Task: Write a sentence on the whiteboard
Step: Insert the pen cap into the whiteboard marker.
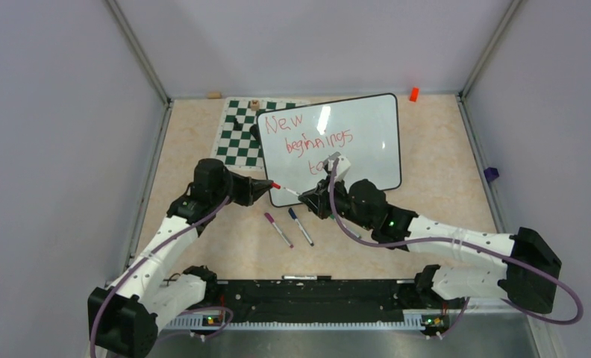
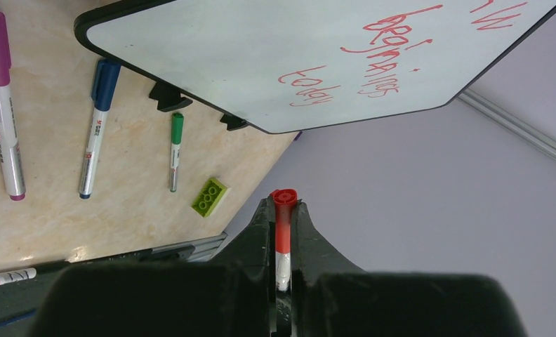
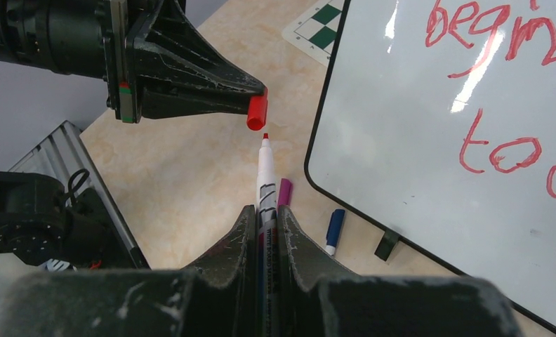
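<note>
The whiteboard [image 1: 367, 127] stands tilted at the middle back, with the sentence [image 1: 319, 139] "New beginnings today" in red on three lines. My left gripper [image 1: 269, 184] is shut on a red marker cap [image 2: 283, 225] just off the board's near left corner. My right gripper [image 1: 311, 200] is shut on the uncapped red marker [image 3: 266, 175]. Its tip points at the cap [image 3: 257, 112] with a small gap between them. From the wrist views the whiteboard [image 2: 261, 56] [image 3: 415, 161] and the sentence [image 2: 373, 63] [image 3: 500, 151] show too.
A purple marker [image 1: 278, 230] and a blue marker [image 1: 301, 226] lie on the table under the grippers. A green marker [image 2: 176, 151] and a lime brick [image 2: 209, 196] lie near the board's feet. A green-and-white chessboard mat [image 1: 236, 142] lies behind the board's left side.
</note>
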Controlling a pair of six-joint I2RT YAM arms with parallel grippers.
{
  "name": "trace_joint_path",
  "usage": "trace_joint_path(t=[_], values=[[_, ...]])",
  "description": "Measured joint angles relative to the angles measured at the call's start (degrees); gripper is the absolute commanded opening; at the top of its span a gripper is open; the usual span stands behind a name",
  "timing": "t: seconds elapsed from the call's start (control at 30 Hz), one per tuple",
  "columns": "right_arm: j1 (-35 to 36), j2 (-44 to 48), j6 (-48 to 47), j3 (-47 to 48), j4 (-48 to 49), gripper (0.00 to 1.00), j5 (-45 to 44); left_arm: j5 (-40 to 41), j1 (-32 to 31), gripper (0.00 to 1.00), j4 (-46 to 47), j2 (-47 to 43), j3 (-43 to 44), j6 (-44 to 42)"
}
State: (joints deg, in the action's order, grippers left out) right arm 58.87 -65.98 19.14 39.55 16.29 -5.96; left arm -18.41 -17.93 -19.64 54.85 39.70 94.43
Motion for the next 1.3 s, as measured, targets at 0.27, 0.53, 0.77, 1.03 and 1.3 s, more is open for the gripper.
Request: trace_joint_path(t=[0.27, 0.53, 0.77, 1.03, 1.3], values=[[0.4, -0.2, 0.0, 0.0, 0.0, 0.00, 0.3, 0.0, 0.0, 0.00, 0.2, 0.0, 0.0, 0.2], [0.4, -1.0, 0.0, 1.4, 0.3, 0.00, 0.5, 0.0, 0.0, 0.00, 0.5, 0.0, 0.0, 0.5], [0.4, -1.3, 0.0, 1.8, 0.7, 0.00, 0.6, -0.2, 0.0, 0.00, 1.3, 0.0, -0.5, 0.7], [0.4, -2.5, 0.0, 1.8, 0.9, 0.00, 0.7, -0.4, 0.0, 0.00, 1.6, 0.0, -0.8, 1.5], [0.4, -3.2, 0.0, 1.8, 1.0, 0.00, 0.6, -1.3, 0.0, 0.00, 2.4, 0.0, -1.0, 1.6]])
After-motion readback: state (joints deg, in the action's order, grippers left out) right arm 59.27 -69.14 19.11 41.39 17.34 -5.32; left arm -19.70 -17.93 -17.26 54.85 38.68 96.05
